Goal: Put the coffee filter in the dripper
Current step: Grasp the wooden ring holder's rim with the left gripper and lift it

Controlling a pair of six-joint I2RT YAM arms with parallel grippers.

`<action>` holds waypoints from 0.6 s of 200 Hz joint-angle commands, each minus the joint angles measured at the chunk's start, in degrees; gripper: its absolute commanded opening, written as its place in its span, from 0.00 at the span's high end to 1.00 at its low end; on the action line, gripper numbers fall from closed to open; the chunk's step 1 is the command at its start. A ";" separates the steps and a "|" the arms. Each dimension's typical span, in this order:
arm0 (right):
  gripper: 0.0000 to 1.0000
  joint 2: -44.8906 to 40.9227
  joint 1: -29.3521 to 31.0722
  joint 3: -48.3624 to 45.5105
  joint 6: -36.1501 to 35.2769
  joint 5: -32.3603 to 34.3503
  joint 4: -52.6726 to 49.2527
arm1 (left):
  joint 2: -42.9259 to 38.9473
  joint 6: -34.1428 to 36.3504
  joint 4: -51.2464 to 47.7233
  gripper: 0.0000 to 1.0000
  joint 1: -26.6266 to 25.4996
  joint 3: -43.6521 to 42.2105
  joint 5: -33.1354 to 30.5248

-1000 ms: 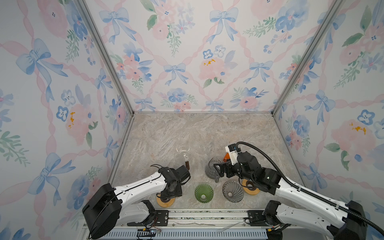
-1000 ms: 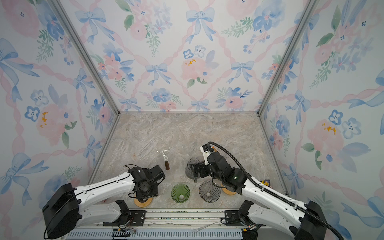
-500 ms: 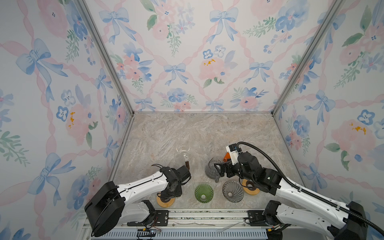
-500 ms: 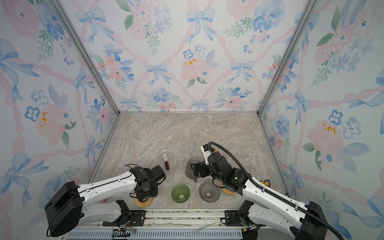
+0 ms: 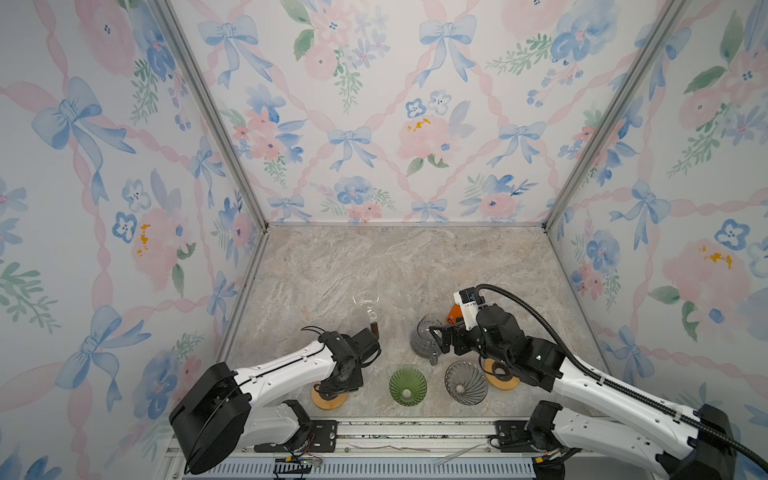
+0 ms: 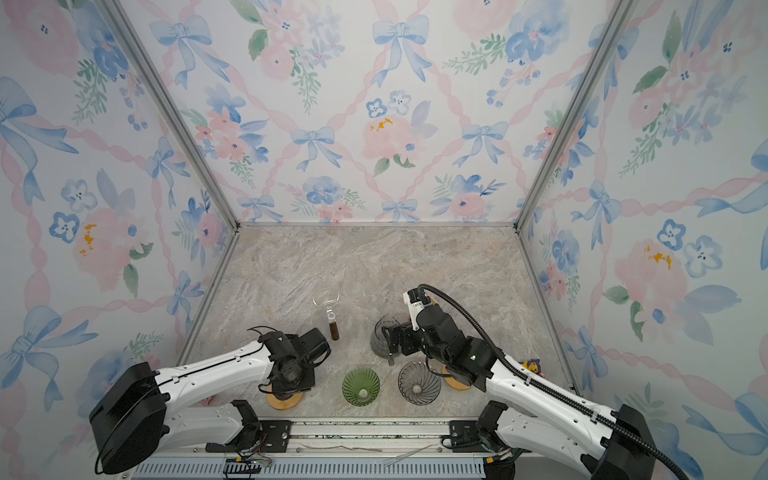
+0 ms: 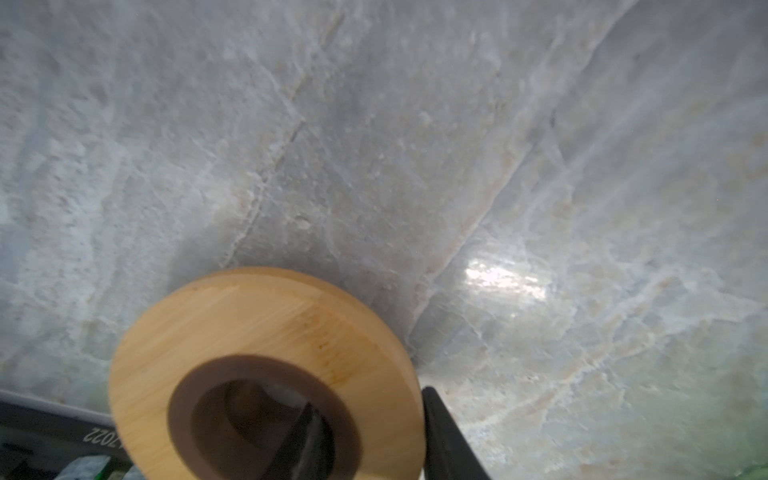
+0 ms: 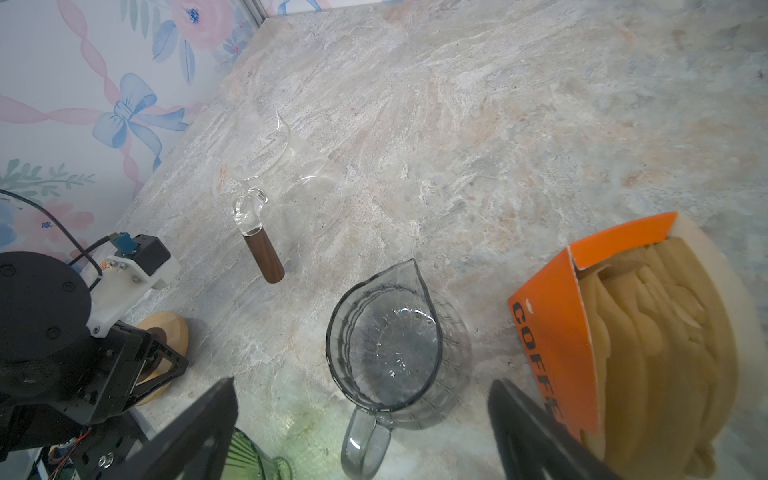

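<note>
Your left claw is down at the wooden ring, which lies flat on the counter near the front edge. One finger reaches into the ring's brown-lined hole and the other stands just outside the rim, so the ring's wall sits between them. You cannot tell from these views whether they actually pinch it. Your right claw is spread wide and holds nothing, hanging above the upright smoky glass jug. The coffee filters are a tan stack inside the opened orange box, just beside that jug. In both top views the box is mostly hidden behind the right wrist. The green dripper and the grey dripper stand side by side, mouths up, near the front edge between your two arms, their ribbed insides bare. A clear glass jug with a wooden handle sits farther back, left of the smoky one. A second wooden ring lies partly under your right arm.
</note>
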 commanded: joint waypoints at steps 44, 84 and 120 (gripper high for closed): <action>0.04 -0.98 0.54 -1.26 0.41 1.49 -0.49 | 0.18 2.58 -0.36 0.67 2.83 2.63 -3.68; 0.04 -1.75 0.55 -1.72 0.40 2.09 -0.75 | 0.72 4.04 0.37 0.66 4.80 3.26 -4.06; 0.04 -2.68 0.54 -2.21 0.31 2.71 -1.24 | 2.54 4.65 1.56 0.65 5.20 2.43 -3.58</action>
